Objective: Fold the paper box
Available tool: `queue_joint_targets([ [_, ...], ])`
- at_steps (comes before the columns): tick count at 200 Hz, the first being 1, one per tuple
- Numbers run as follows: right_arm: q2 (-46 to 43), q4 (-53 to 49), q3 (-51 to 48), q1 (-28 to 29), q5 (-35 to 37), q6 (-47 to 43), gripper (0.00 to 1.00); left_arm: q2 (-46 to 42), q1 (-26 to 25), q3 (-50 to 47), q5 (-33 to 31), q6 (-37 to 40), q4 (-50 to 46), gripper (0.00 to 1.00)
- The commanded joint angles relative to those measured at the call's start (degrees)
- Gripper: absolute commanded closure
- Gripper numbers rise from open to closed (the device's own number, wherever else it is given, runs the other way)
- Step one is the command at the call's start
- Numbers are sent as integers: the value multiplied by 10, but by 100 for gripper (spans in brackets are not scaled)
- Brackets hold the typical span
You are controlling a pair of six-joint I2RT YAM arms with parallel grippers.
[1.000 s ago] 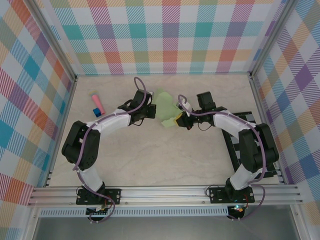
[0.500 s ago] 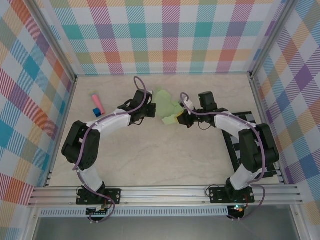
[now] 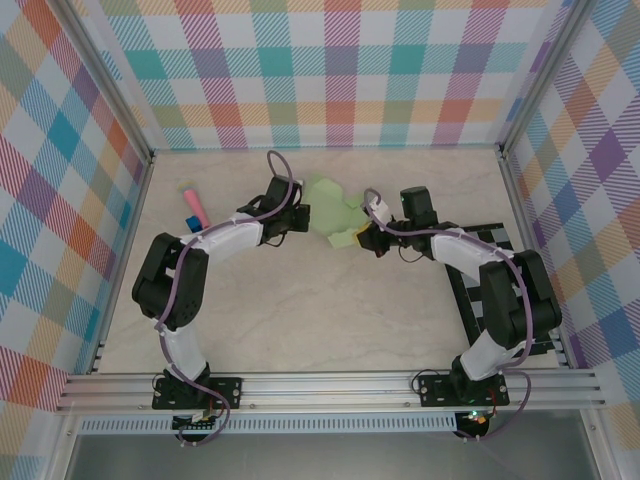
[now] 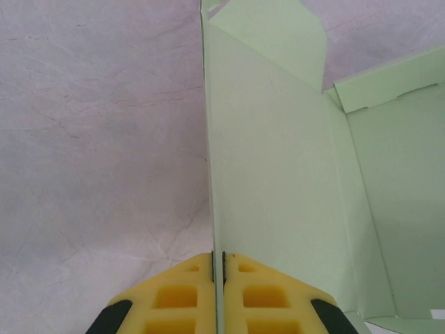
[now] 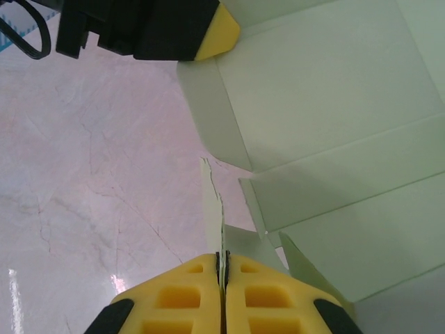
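The paper box is a pale green card sheet, partly folded, held up between both arms at the back middle of the table. My left gripper is shut on its left panel; in the left wrist view the card's edge runs straight out from between the yellow fingers, with the panel spreading right. My right gripper is shut on a thin flap at the box's right side. The wider panels spread above it, and the left gripper's yellow tip shows at the top.
A small pink-and-blue stick lies at the back left of the table. A black-and-white checkered board lies under the right arm along the right edge. Plaid walls close in the back and both sides.
Both grippers have kept the box about where it was. The sheet looks no more drawn together between them. Both grips stay shut.
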Motion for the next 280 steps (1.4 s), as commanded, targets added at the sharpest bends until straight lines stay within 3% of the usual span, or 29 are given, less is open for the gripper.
queue_joint_targets([
  [1, 12, 16, 27, -8, 22, 30, 93, -14, 10, -11, 7, 18, -19, 100],
  [45, 32, 32, 42, -8, 7, 85, 93, -40, -7, -5, 8, 49, -28, 100],
  [88, 58, -39, 87, -8, 102, 131, 92, -55, -28, 7, 5, 71, -30, 100],
  [149, 111, -123, 143, -8, 140, 180, 89, -56, -65, 39, -7, 95, -42, 100],
  [192, 109, -121, 122, -8, 170, 225, 83, -55, -75, 47, -17, 105, -45, 100],
  [217, 106, -141, 126, -8, 178, 218, 80, -51, -87, 55, -15, 123, -51, 100],
  [230, 104, -149, 129, -6, 176, 214, 73, -45, -91, 61, -9, 128, -55, 100],
  [280, 93, -189, 147, 0, 198, 170, 70, -26, -104, 84, -5, 155, -67, 100],
])
